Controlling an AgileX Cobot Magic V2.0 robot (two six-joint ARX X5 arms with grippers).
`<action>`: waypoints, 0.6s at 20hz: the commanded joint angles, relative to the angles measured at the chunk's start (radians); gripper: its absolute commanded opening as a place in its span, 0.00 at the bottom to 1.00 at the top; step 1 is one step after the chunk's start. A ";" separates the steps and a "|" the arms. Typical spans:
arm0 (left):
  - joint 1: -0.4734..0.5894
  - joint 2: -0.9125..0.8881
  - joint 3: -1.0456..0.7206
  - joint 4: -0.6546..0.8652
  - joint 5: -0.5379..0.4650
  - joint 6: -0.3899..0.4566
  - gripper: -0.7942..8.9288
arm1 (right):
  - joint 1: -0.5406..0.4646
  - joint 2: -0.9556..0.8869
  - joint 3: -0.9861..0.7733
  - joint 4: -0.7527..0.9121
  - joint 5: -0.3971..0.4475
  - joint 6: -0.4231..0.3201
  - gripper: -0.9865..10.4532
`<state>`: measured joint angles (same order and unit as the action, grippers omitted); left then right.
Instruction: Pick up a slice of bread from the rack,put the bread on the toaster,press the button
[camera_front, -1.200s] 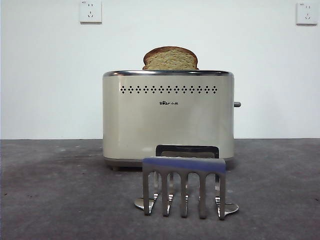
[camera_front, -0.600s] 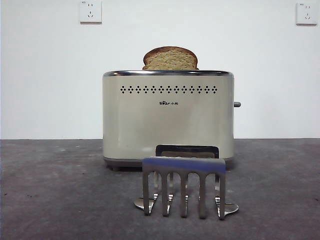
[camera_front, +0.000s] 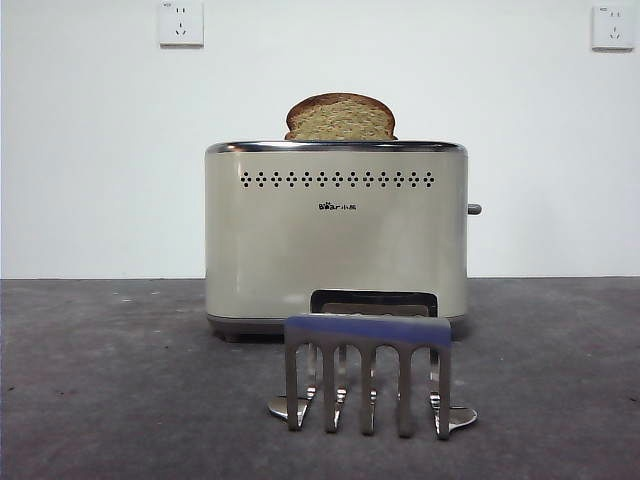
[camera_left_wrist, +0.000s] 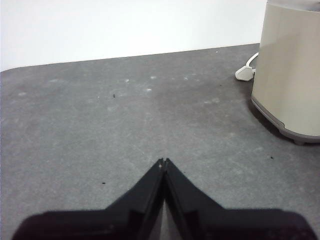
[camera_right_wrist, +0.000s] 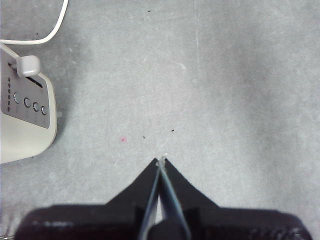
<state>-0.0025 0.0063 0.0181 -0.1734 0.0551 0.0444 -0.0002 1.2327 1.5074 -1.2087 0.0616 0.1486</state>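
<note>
A: Item one, slice of bread (camera_front: 340, 118)?
B: Upright in the toaster (camera_front: 336, 235), domed crust above the chrome rim, centre of the front view.

A: Rack (camera_front: 368, 372)?
B: Lower centre, in front of the toaster, holding no bread.

A: Button (camera_front: 474, 209)?
B: Dark stub on the toaster's right end, nothing touching it.

A: Left gripper (camera_left_wrist: 163, 162)?
B: Jaws pressed together, holding nothing, tips over bare grey table (camera_left_wrist: 100, 125); toaster corner at that picture's right edge, plug (camera_left_wrist: 244, 74) beside it.

A: Right gripper (camera_right_wrist: 161, 161)?
B: Jaws closed tip to tip, pointing down at the table; toaster's control end at left, white cord (camera_right_wrist: 47, 34) upper left.
</note>
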 joint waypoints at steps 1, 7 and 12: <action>-0.003 -0.003 -0.010 0.009 0.004 -0.048 0.08 | 0.000 0.002 -0.004 0.003 0.003 -0.004 0.09; -0.003 0.029 -0.010 0.009 0.004 -0.048 0.08 | 0.000 0.002 -0.004 0.003 0.007 -0.004 0.09; -0.003 0.066 -0.010 0.009 0.004 -0.048 0.08 | 0.000 0.002 -0.004 0.003 0.006 -0.004 0.09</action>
<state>-0.0029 0.0719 0.0181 -0.1715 0.0589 0.0059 -0.0002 1.2327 1.5070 -1.2087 0.0639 0.1486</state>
